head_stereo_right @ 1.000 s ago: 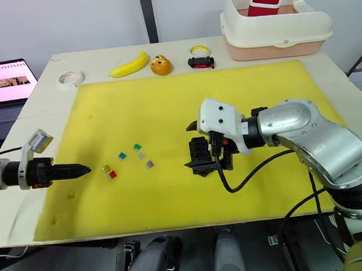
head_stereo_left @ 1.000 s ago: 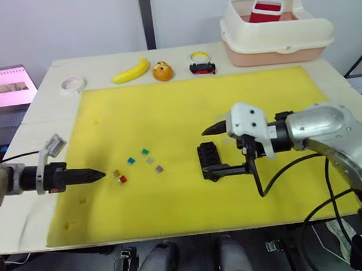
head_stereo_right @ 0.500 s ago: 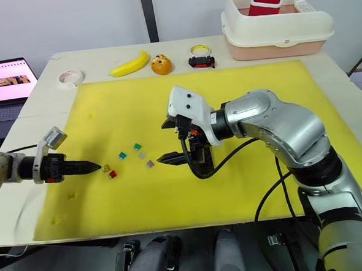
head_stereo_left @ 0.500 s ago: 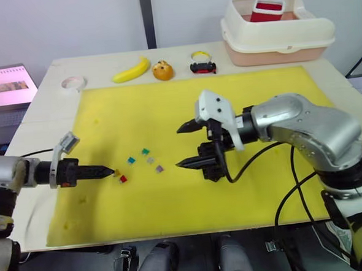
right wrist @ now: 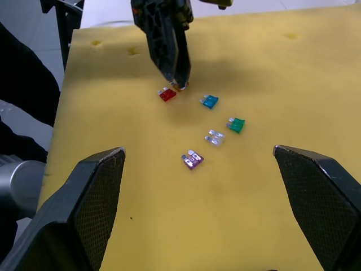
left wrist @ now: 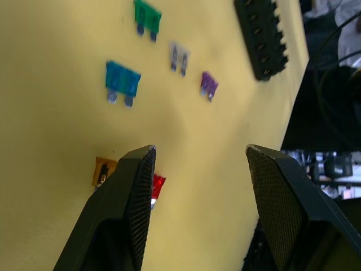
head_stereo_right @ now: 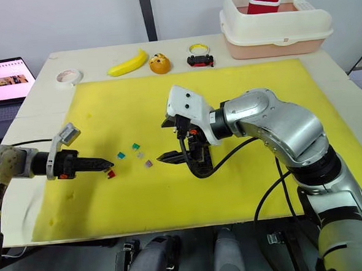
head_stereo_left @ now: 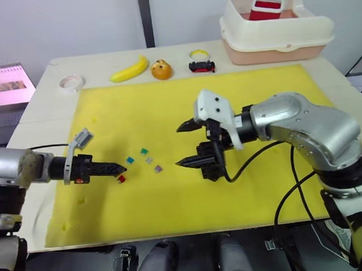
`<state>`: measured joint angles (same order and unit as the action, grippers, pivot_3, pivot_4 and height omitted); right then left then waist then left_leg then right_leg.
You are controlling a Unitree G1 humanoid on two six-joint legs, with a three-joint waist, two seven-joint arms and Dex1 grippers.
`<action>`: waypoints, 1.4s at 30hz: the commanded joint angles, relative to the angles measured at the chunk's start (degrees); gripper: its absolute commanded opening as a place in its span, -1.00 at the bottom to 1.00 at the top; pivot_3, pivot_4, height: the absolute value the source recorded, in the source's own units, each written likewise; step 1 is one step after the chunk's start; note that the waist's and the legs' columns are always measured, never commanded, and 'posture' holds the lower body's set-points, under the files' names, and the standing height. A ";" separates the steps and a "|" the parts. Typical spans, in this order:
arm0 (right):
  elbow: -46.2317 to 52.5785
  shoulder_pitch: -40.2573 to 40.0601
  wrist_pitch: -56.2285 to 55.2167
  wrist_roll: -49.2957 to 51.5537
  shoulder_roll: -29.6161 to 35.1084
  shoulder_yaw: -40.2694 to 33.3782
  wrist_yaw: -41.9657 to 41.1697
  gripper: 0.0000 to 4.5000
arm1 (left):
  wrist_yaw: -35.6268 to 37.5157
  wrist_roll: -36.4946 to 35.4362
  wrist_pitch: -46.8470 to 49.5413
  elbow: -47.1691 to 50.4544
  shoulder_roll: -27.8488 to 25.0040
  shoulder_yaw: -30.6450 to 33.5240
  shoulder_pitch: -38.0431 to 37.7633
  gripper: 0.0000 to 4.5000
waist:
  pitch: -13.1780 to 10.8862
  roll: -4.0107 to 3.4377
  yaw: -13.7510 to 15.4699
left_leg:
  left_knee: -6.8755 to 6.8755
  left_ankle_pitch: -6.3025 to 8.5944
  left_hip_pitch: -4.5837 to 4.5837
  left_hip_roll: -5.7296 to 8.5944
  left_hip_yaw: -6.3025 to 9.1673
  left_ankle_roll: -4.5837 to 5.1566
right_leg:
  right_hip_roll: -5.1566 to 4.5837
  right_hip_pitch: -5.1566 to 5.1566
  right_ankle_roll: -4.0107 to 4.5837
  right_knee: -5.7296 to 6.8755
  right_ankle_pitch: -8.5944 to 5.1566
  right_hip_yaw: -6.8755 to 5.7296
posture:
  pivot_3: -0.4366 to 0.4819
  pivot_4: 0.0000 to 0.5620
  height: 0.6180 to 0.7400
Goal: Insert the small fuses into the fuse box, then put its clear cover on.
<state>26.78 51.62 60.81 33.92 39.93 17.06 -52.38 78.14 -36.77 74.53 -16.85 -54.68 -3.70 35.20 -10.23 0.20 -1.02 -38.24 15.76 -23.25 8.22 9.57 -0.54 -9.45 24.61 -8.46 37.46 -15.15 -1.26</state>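
Left gripper (left wrist: 197, 164) hovers with jaws parted over the red fuse (left wrist: 158, 184) and orange fuse (left wrist: 103, 170); teal (left wrist: 122, 79), green (left wrist: 147, 16), grey (left wrist: 180, 56) and purple (left wrist: 209, 84) fuses lie scattered beyond on the yellow mat (head_stereo_left: 167, 105). Right gripper (head_stereo_left: 183, 145), jaws spread wide and empty, hangs beside the fuse box (head_stereo_left: 208, 159). Banana (head_stereo_left: 129, 69), tape roll (head_stereo_left: 71, 83), toy car (head_stereo_left: 201, 66) and cream tub (head_stereo_left: 276, 31) line the table's far edge.

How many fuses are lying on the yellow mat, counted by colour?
Teal fuse: 1
Green fuse: 1
Grey fuse: 1
Purple fuse: 1
Orange fuse: 1
Red fuse: 1
Total: 6 fuses on the yellow mat
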 commanded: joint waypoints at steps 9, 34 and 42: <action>2.02 -0.56 -1.98 -0.74 0.90 -0.61 -0.67 1.00 | 4.86 1.37 -6.72 -4.19 -5.75 0.35 -3.75 0.20 | 0.01 0.00 -0.25 | 0.06 -0.01 0.01 -0.01 0.00 -0.02 | 0.00 0.05 0.00 0.02 0.00 0.00 | -0.05 -0.47 1.00; 2.32 -0.50 -2.43 -2.31 2.64 -0.12 -2.34 1.00 | 4.51 4.28 -8.61 -11.25 -0.54 -3.08 -3.74 0.20 | 0.02 0.01 -0.06 | 0.00 -0.02 -0.02 0.01 0.02 -0.03 | 0.00 0.04 0.01 0.05 0.01 0.01 | -0.05 -0.47 1.00; 1.99 -0.31 -2.76 -2.85 2.70 0.22 -2.29 1.00 | 4.23 5.11 -11.58 -18.94 2.91 -1.77 -4.04 0.20 | 0.09 -0.04 -0.07 | -0.01 -0.04 0.03 0.01 0.01 -0.06 | 0.00 0.03 0.01 0.14 0.00 0.01 | -0.05 -0.47 1.00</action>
<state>27.36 50.59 58.78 31.45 42.20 17.79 -54.48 83.87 -33.83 63.21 -33.48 -52.20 -5.47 32.16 -10.14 0.16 -1.09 -38.24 15.72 -23.21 8.23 9.58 -0.61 -9.45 24.64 -8.45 37.61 -15.14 -1.24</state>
